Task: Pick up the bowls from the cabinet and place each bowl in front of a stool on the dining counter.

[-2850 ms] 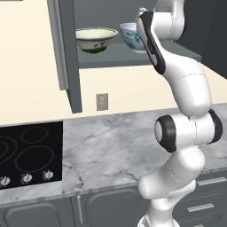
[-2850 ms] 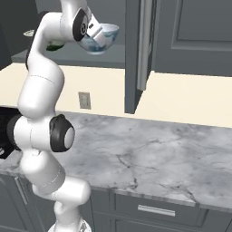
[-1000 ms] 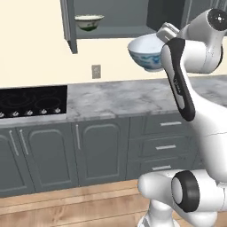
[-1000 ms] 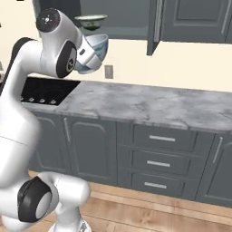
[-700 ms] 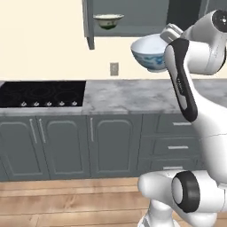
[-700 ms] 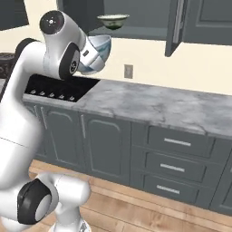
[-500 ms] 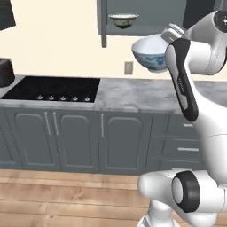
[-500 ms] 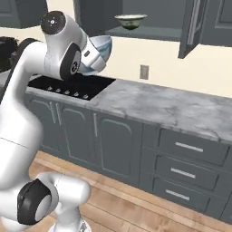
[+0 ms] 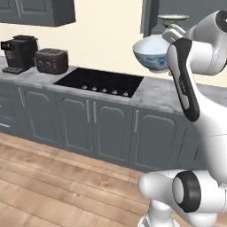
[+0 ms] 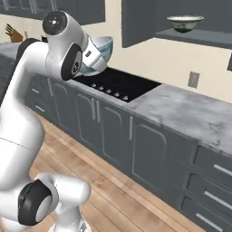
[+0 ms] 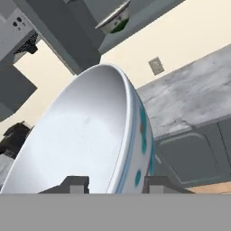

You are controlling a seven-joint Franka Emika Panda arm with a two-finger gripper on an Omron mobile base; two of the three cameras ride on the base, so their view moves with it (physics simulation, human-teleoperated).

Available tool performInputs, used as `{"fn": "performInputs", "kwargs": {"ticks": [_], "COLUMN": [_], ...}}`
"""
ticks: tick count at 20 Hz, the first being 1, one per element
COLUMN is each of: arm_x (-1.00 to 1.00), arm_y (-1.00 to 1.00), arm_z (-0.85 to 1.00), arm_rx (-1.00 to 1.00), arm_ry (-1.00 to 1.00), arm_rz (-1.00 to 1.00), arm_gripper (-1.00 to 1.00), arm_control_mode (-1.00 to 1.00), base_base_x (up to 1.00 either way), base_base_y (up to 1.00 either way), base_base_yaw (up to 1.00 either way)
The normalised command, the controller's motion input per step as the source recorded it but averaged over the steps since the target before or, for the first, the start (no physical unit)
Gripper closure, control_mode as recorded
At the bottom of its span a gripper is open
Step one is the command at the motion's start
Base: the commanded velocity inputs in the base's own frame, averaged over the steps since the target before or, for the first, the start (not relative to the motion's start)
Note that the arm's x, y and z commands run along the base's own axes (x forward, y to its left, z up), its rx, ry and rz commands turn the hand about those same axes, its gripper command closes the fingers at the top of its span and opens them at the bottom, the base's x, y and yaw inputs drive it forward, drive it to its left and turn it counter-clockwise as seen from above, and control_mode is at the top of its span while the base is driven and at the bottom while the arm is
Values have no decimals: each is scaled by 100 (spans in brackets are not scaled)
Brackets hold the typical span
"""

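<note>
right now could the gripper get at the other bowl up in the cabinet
Probably not: the gripper is shut on the blue-patterned bowl, and the pale green bowl sits on the cabinet shelf well off to the side.

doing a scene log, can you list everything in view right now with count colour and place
blue-patterned bowl: 1, white and blue, gripped at its rim in the claw
green-marked bowl: 1, pale, on the cabinet shelf
cabinets: several, dark grey, wall-hung, one with door open
cooktop: 1, black, set in the marble countertop
countertop: 1, grey-veined marble, over the grey base cabinets
coffee machine: 1, black, far left on the countertop
toaster: 1, dark, beside the coffee machine
wall outlet: 1, grey, below the cabinet
claw: 1, dark tips, straddling the bowl's rim
</note>
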Motion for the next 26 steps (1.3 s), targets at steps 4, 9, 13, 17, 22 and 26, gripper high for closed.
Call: {"fn": "performInputs", "kwargs": {"ticks": [4, 9, 13, 17, 22, 26], "arm_x": [0, 0, 0, 0, 0, 0], "arm_y": [0, 0, 0, 0, 0, 0], "arm_z": [0, 0, 0, 0, 0, 0], "arm_rx": [0, 0, 0, 0, 0, 0], "arm_ry": [0, 0, 0, 0, 0, 0], "arm_rz": [0, 0, 0, 0, 0, 0], "arm_gripper": [100, 100, 100, 100, 100, 100], "arm_control_mode": [100, 100, 100, 100, 100, 100], "base_base_x": [-61, -72, -76, -70, -76, -96], "base_base_y": [0, 0, 0, -4, -28, -48], "base_base_yaw": [51, 51, 47, 45, 39, 31]}}
